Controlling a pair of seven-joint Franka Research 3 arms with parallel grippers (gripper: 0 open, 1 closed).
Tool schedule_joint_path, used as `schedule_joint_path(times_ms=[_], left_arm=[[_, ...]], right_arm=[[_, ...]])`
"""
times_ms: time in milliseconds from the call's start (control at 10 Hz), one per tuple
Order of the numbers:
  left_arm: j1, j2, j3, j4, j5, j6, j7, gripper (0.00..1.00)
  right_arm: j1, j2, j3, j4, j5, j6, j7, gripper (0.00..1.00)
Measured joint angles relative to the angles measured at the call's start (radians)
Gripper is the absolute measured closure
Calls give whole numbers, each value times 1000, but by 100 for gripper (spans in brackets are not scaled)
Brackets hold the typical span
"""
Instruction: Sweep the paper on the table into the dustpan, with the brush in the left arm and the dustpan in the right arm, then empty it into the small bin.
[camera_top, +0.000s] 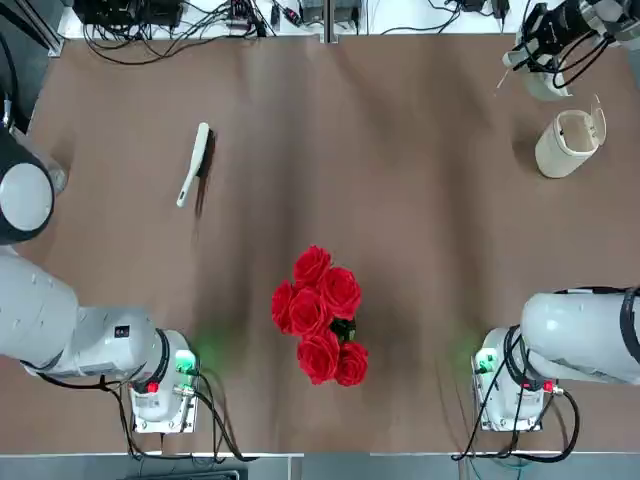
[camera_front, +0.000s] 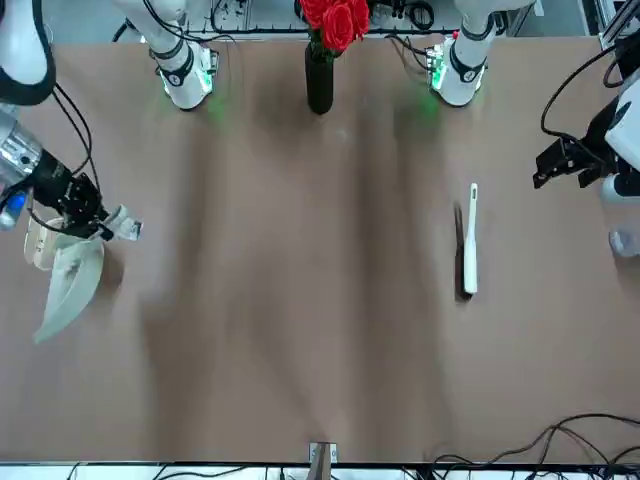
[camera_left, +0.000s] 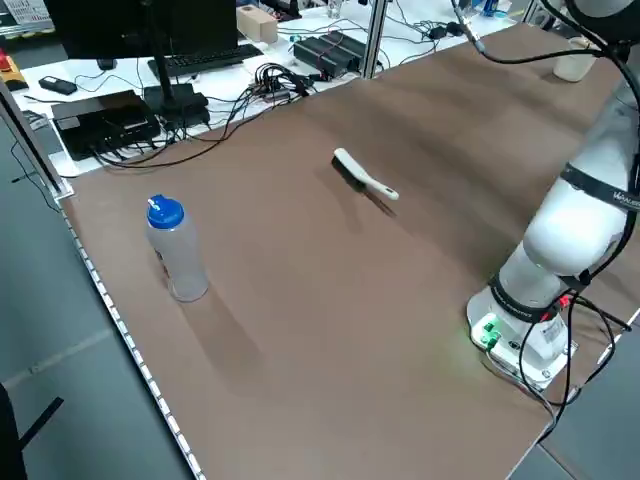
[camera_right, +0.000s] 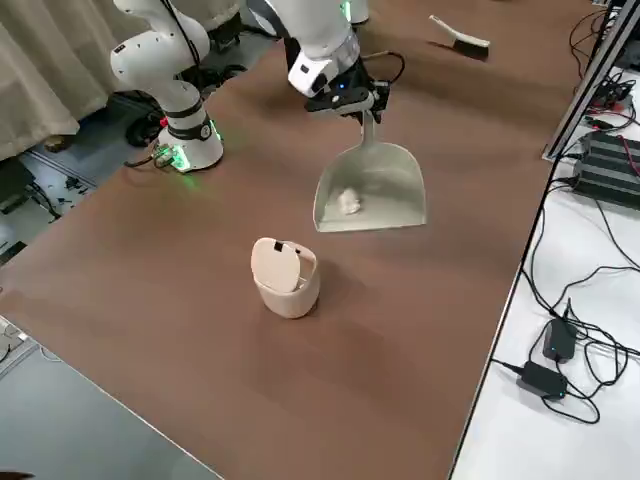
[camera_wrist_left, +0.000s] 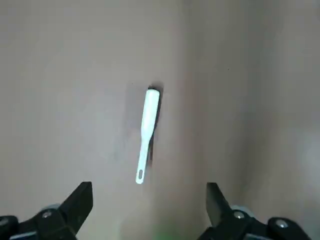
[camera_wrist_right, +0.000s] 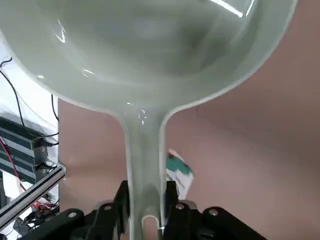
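Note:
My right gripper (camera_right: 350, 100) is shut on the handle of the pale dustpan (camera_right: 370, 185), held above the table (camera_top: 400, 200) at its far right corner. A small white paper ball (camera_right: 348, 202) lies inside the pan. The beige bin (camera_right: 285, 275) stands just beside the pan's front lip, with its flap lid raised. In the right wrist view the fingers (camera_wrist_right: 121, 197) clamp the dustpan handle (camera_wrist_right: 145, 165). The brush (camera_top: 193, 165) lies alone on the table's left half. My left gripper (camera_wrist_left: 150, 200) hangs open high above the brush (camera_wrist_left: 146, 135), holding nothing.
A bunch of red roses (camera_top: 320, 315) in a black vase (camera_front: 320, 75) stands near the robot's edge, between the arm bases. A clear bottle with a blue cap (camera_left: 175, 250) stands at the table's left side. Cables and electronics (camera_top: 150, 20) lie beyond the far edge.

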Motion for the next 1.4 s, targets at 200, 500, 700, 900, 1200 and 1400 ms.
schedule_joint_path(times_ms=[200,500,700,900,1200,1400], left_arm=[[-4,16,-1,-5,-1,4,0,0],[0,42,3,-5,9,51,1,0],[-5,45,2,-5,36,63,2,0],[-4,46,2,-5,39,64,2,0],[2,46,11,-1,39,64,2,0],[15,46,23,1,39,66,2,0]], right_arm=[[-1,-49,-26,-52,1,-1,-2,67],[-1,-110,-77,-122,5,-3,-3,67],[-1,-110,-111,-135,72,-16,-54,67],[-2,-93,-161,-139,150,-43,-148,67],[-3,-32,-244,-106,208,-166,-205,67],[-3,11,-275,-53,229,-239,-207,67]])
